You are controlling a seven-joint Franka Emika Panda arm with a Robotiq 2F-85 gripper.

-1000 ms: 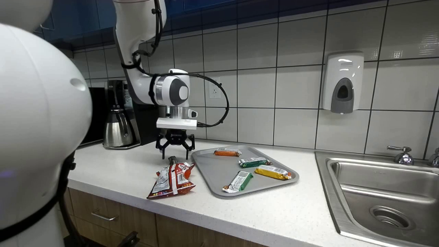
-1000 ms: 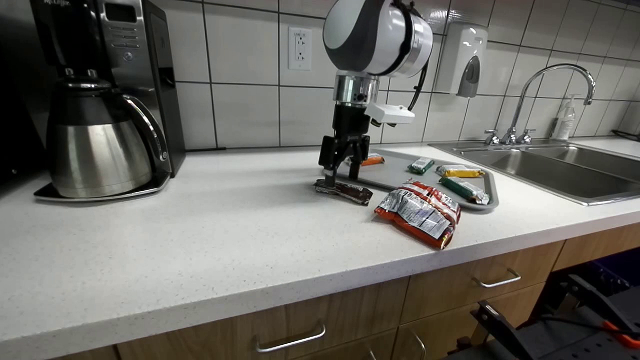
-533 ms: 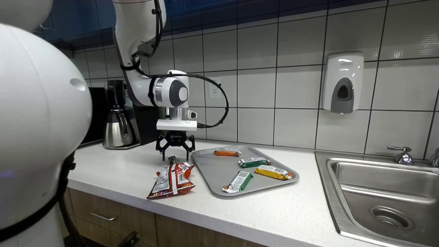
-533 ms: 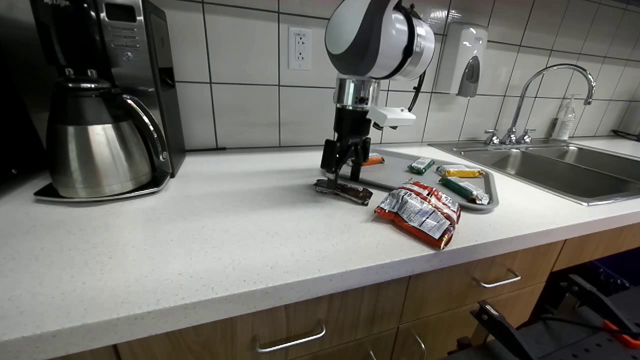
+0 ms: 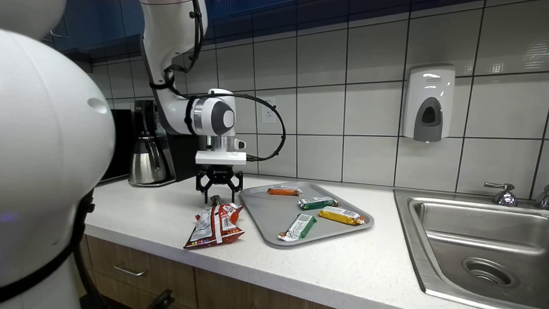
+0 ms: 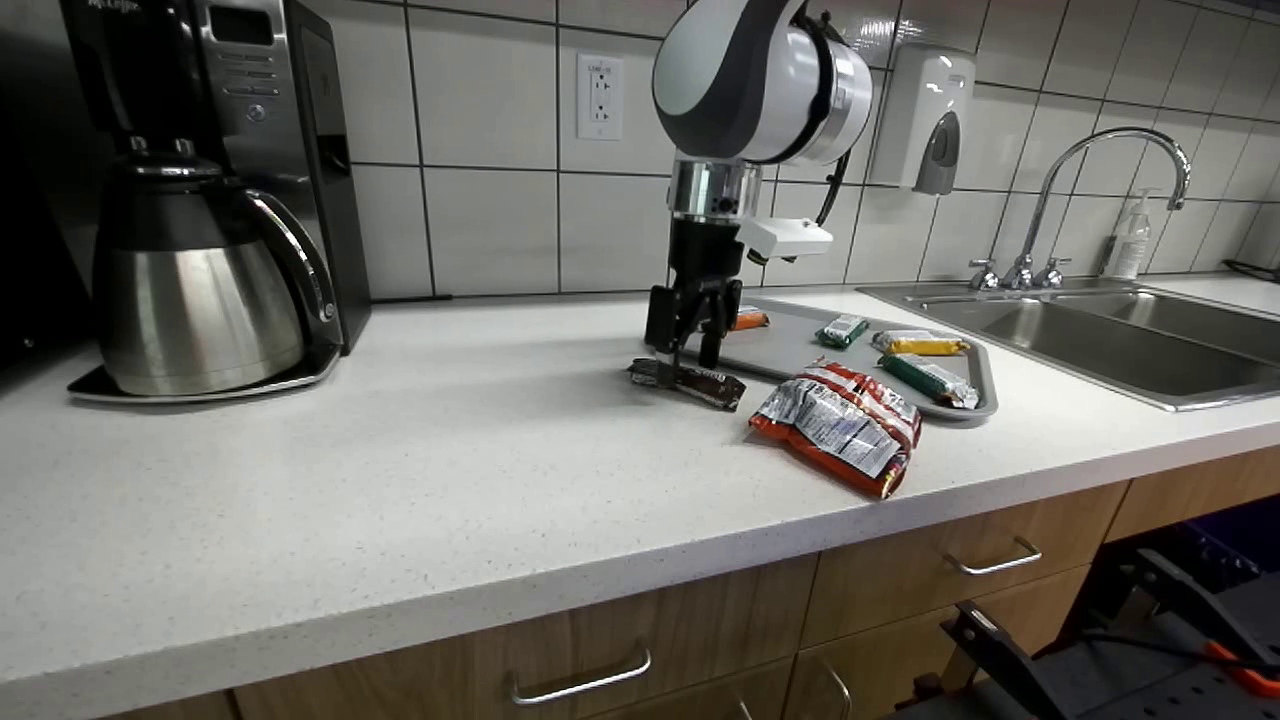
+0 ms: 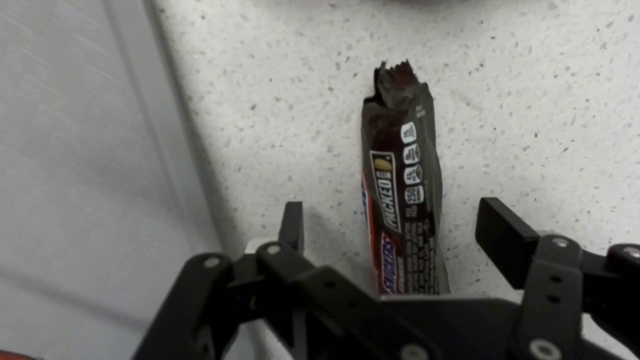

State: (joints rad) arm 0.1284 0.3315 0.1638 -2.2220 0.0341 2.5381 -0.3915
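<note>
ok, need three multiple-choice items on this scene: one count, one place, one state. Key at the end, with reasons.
1. How many wrapped bars lie on the grey tray?
A) three
B) four
C) six

2. Where is the Snickers bar?
A) on the grey tray
B) in the sink
C) on the counter, beside the grey tray

3. What state is the end effector in?
A) open around the Snickers bar, not gripping it
B) shut on the Snickers bar
C) shut on nothing

Key:
1 B: both exterior views show an orange bar, a green bar, a second green bar and a yellow bar there.
2 C: the wrist view shows it on the speckled counter, outside the grey tray.
3 A: in the wrist view its jaws stand apart, with a gap on each side of the Snickers bar.
</note>
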